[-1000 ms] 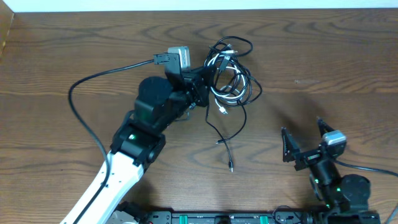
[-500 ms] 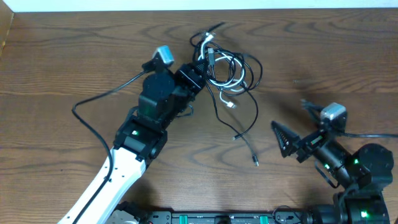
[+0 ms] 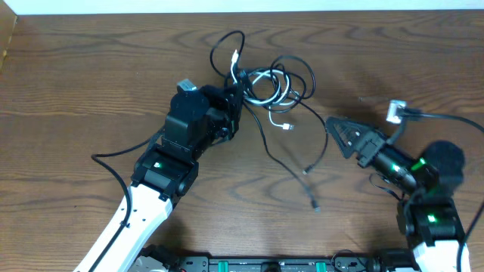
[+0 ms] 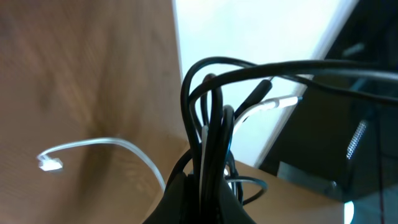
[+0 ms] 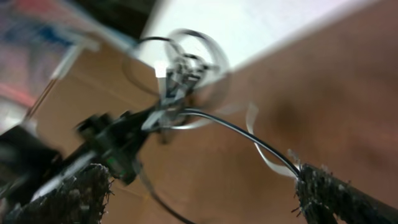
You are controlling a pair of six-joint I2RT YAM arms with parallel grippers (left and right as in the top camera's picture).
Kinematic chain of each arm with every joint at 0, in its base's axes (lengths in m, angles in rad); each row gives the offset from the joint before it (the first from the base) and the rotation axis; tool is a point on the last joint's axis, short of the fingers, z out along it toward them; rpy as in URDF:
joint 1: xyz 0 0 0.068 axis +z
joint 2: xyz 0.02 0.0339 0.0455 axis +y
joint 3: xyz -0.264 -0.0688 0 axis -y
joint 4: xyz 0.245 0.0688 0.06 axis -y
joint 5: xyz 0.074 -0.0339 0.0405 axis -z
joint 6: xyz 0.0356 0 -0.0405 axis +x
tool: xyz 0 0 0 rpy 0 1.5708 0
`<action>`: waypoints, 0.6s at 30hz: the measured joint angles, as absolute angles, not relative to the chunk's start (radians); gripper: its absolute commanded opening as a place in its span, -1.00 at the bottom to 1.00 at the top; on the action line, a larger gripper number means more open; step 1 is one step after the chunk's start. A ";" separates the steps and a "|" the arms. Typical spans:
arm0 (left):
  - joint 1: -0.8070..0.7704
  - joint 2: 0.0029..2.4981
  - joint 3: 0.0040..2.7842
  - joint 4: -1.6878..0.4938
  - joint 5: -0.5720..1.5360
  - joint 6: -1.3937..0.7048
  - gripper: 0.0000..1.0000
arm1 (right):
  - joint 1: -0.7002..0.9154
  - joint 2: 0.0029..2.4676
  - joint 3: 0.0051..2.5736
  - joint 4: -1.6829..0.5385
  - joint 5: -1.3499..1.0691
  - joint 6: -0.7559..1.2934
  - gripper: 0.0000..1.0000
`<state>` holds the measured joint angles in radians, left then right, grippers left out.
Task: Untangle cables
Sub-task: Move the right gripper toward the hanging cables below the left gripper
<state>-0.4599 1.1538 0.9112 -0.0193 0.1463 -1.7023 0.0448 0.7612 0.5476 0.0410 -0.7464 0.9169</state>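
Left tool (image 3: 233, 106) — clamped shut on a bunch of strands at the left edge of the cables (image 3: 271, 81). In the left wrist view you see several black cords and a white one pinched together and rising out of the grip.

The cables hang from the left tool as one loose knot above the far middle of the surface (image 3: 91, 60). A black loop (image 3: 225, 47) stands out beyond the left tool. The white cord (image 3: 265, 78) coils through the knot, and its white plug (image 3: 286, 127) hangs free just on the near side. A long black tail (image 3: 308, 155) runs out toward the near right and finishes in an end plug (image 3: 316, 205) above bare wood.

Handling, as a judgement: expect these to be light, limp and smooth-jacketed. They likely follow any pull, slide through a slack pinch, and cinch their loops if you drag hard. The plugs are the only stiff parts and may snag in a loop.

Best hold: the black tail, on the cord just behind its plug or along the free run — it is clear of the knot.

Right tool (image 3: 338, 136) — jaws spread wide, empty, aimed at the knot and near the black tail. The right wrist view is blurred; you cannot tell whether the strand ahead touches a finger.
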 measured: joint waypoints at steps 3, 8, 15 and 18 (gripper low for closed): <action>-0.460 1.153 0.911 -0.080 0.157 -1.760 -0.85 | 0.087 0.849 0.548 0.043 -0.738 0.984 0.86; -0.460 1.154 0.911 -0.100 0.159 -1.847 -0.85 | 0.145 0.947 0.547 0.167 -0.732 1.043 0.77; -0.460 1.155 0.911 -0.102 0.159 -1.888 -0.85 | 0.223 1.037 0.545 0.372 -0.737 1.109 0.76; -0.460 1.159 0.911 -0.102 0.159 -1.886 -0.85 | 0.236 1.039 0.545 0.389 -0.738 1.119 0.75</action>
<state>-0.4599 1.1595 0.9112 -0.1024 0.1589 -1.8858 0.2363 1.0386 0.5453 0.3885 -0.7376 1.1187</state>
